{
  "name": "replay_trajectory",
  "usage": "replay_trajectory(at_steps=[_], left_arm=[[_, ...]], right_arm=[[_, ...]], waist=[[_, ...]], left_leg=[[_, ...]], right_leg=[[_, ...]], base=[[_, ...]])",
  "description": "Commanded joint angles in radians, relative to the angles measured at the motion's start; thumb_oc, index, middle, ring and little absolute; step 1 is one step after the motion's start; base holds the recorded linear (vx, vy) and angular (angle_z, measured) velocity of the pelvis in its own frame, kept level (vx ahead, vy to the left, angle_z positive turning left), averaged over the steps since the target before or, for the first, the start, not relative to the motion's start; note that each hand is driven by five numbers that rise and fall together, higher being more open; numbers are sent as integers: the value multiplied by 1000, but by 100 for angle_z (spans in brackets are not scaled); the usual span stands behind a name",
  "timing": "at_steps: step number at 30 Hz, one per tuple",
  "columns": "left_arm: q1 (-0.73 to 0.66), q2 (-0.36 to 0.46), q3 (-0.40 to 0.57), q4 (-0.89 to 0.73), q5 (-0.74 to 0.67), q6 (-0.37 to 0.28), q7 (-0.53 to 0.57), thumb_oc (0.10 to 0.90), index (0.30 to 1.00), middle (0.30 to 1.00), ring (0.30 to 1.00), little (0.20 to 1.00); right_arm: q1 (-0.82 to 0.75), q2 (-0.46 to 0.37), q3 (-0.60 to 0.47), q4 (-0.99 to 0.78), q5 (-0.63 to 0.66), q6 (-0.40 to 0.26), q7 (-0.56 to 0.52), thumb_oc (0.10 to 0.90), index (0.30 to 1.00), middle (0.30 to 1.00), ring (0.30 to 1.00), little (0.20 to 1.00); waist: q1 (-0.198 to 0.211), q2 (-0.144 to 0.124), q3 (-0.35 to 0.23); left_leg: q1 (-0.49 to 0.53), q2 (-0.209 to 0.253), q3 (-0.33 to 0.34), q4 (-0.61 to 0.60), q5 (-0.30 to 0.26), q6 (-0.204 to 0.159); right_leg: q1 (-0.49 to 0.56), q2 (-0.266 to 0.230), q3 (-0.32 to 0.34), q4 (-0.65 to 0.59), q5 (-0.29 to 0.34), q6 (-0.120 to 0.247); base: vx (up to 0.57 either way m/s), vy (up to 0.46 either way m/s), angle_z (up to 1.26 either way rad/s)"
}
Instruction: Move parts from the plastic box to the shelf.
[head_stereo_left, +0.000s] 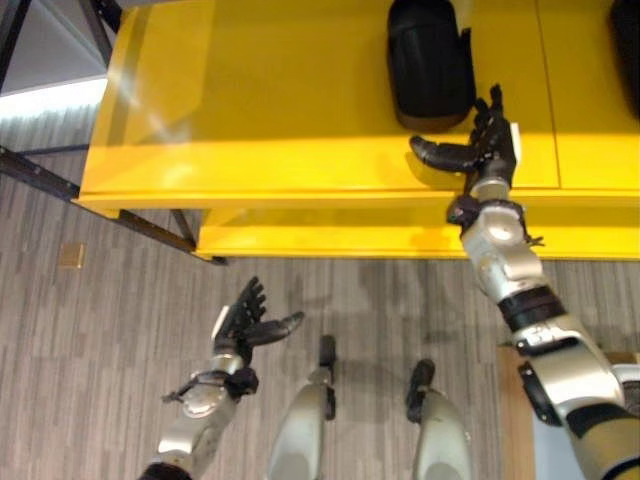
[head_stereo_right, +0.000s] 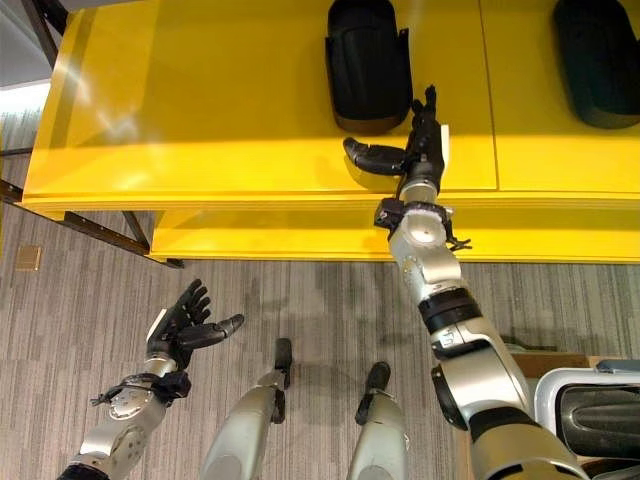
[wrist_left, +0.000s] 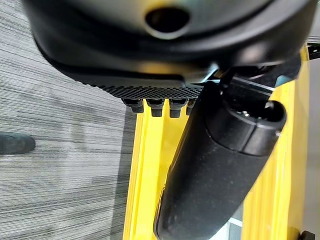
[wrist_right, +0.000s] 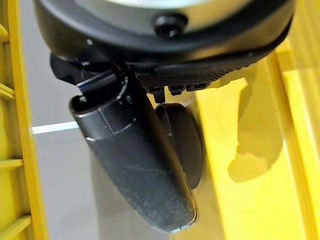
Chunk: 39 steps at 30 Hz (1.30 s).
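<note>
Left eye view shows the right hand (head_stereo_left: 486, 148) over the front edge of the glossy yellow metal shelf (head_stereo_left: 250, 110), its fingers straight and its thumb spread wide, holding nothing. Just beyond its fingertips, toward the back of the shelf, lies a black oblong plastic part (head_stereo_left: 430, 62), near the hand but seemingly not touching it. The part's long axis runs from front to back of the shelf, roughly in line with the outstretched fingers.

A second black oblong part (head_stereo_right: 597, 60) rests further toward the right end of the shelf, well apart from the first, so two parts are in view on the shelf. At the lower right corner of the right eye view a pale plastic box (head_stereo_right: 552, 392) holds at least one more dark part (head_stereo_right: 600, 408).

Down over the grey striped floor (head_stereo_left: 90, 330), the left hand (head_stereo_left: 243, 320) hangs relaxed and empty. For the next part from the box, the right arm is clearly the nearer.
</note>
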<state>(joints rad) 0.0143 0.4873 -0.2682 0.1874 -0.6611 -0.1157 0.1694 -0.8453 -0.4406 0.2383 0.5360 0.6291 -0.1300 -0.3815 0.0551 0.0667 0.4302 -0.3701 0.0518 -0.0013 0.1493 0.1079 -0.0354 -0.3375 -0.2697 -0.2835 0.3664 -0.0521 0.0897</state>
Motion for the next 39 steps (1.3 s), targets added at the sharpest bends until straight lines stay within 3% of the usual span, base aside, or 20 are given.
replay_trajectory(at_steps=[1, 7, 21, 30, 39], left_arm=[[19, 27, 32, -62, 12, -73, 5, 900, 1000, 1000, 1000, 1000], [36, 16, 45, -58, 24, -66, -3, 900, 1000, 1000, 1000, 1000], [95, -40, 93, -47, 64, -49, -24, 900, 1000, 1000, 1000, 1000], [110, -80, 115, -34, 97, -48, -39, 900, 1000, 1000, 1000, 1000], [127, -111, 141, -35, 119, -56, -56, 900, 1000, 1000, 1000, 1000]], right_arm=[[-3, -29, -53, -79, -66, -105, -10, 900, 1000, 1000, 1000, 1000], [102, -23, -97, -158, -92, -112, -12, 900, 1000, 1000, 1000, 1000], [384, 12, -161, -392, -200, -115, 30, 900, 1000, 1000, 1000, 1000], [547, 57, -128, -495, -166, -115, 133, 900, 1000, 1000, 1000, 1000], [780, 90, -33, -522, -114, -75, 306, 900, 1000, 1000, 1000, 1000]], waist=[[10, -58, -94], [1, -68, -119], [-33, -76, -239], [-55, -85, -312], [-74, -102, -342]], left_leg=[[134, 68, -3, -31, -88, -31], [175, 76, 1, -65, -82, -30], [327, 109, 37, -237, -26, -48], [356, 98, 57, -237, -46, -53], [401, 73, 85, -237, -84, -25]], right_leg=[[-20, -31, 65, 34, 44, 44], [20, -23, 55, 4, 50, 47], [204, 22, 24, -242, 107, 63], [282, 20, 24, -357, 161, 78], [313, -1, 47, -389, 187, 95]], base=[[28, 1, 7], [25, 0, -1], [76, 9, -5], [27, 33, 0], [12, 56, -7]])
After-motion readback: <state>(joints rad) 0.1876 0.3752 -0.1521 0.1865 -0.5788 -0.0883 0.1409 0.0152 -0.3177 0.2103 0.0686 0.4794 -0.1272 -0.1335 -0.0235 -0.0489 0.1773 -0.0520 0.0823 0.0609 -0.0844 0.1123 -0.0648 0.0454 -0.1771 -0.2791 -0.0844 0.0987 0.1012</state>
